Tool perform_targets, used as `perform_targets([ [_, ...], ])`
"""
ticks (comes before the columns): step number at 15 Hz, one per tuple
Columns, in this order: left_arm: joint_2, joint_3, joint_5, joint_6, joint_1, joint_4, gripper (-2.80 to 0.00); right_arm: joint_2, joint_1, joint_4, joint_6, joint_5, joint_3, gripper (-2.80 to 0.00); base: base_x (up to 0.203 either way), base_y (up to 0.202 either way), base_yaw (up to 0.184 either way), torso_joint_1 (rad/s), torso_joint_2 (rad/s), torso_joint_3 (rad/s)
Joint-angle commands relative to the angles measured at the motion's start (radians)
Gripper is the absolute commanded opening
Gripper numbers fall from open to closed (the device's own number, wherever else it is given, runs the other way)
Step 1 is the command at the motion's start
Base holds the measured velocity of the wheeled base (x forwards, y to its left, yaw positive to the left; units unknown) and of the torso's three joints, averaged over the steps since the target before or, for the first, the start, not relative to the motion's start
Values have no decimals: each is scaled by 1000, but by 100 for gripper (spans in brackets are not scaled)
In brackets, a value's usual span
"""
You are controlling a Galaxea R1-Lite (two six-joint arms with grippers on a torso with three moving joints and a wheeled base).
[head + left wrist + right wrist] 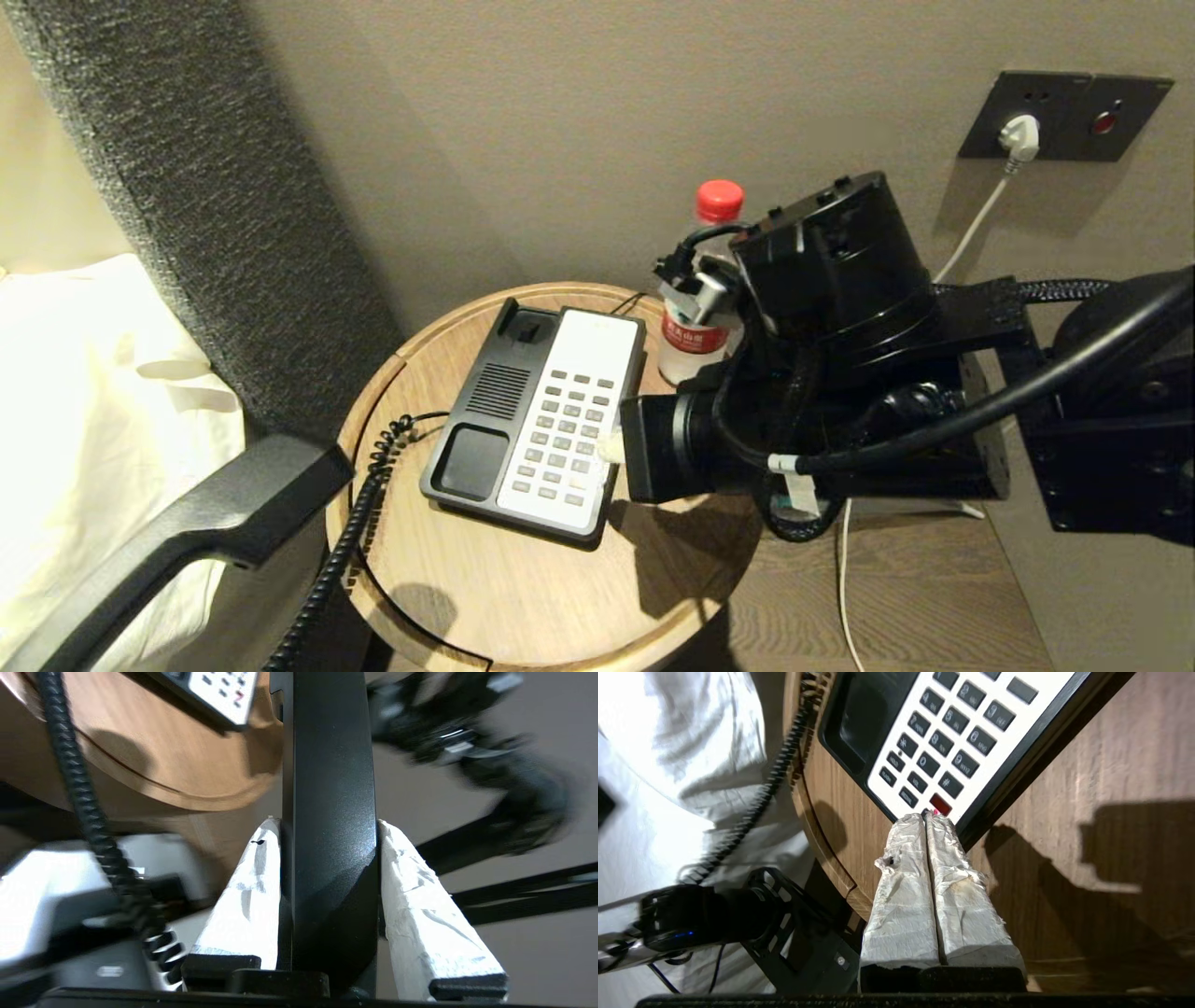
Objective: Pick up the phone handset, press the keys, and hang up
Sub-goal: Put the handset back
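Observation:
The black phone handset (187, 532) hangs off the table's left side, clear of its cradle. In the left wrist view the handset (329, 812) is pinched between the white-wrapped fingers of my left gripper (328, 826). Its coiled cord (355, 523) runs up to the black-and-white phone base (485, 411) on the round wooden table (523, 597). My right gripper (926, 816) is shut with nothing in it. Its tips are at the near corner of the keys (945, 742), right beside the red key (941, 804). From the head camera the right gripper (610, 446) meets the keypad's right edge.
A water bottle with a red cap (700, 308) stands at the table's back right, behind my right arm (840, 373). White bedding (84, 392) and a grey padded headboard (215, 233) lie to the left. A wall socket with a white plug (1019, 135) is at the upper right.

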Motion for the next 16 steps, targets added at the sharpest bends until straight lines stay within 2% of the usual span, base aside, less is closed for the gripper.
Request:
perform_targets([
  [1, 106, 2, 5, 115, 0, 3, -280, -54, -8, 1, 3, -3, 4, -280, 0, 0, 0, 0, 0, 0],
  [3, 191, -25, 24, 192, 0, 4, -280, -92, -21, 0, 4, -3, 26, -280, 0, 0, 0, 0, 0, 0],
  [4, 231, -48, 29, 207, 0, 3, -280, -108, -33, 1, 5, -3, 35, -280, 0, 0, 0, 0, 0, 0],
  [8, 249, -72, 38, 214, 0, -4, -280, -116, -40, -1, 3, -3, 66, -280, 0, 0, 0, 0, 0, 0],
  [11, 267, -77, 78, 229, 0, -6, -280, -117, -39, 2, 5, -5, 78, -280, 0, 0, 0, 0, 0, 0],
  [14, 323, -105, 108, 299, 0, -5, -280, -142, -48, 1, 5, -5, 132, -280, 0, 0, 0, 0, 0, 0],
  [16, 346, -110, 112, 308, 1, -4, -280, -143, -48, 0, 5, -8, 141, -280, 0, 0, 0, 0, 0, 0],
])
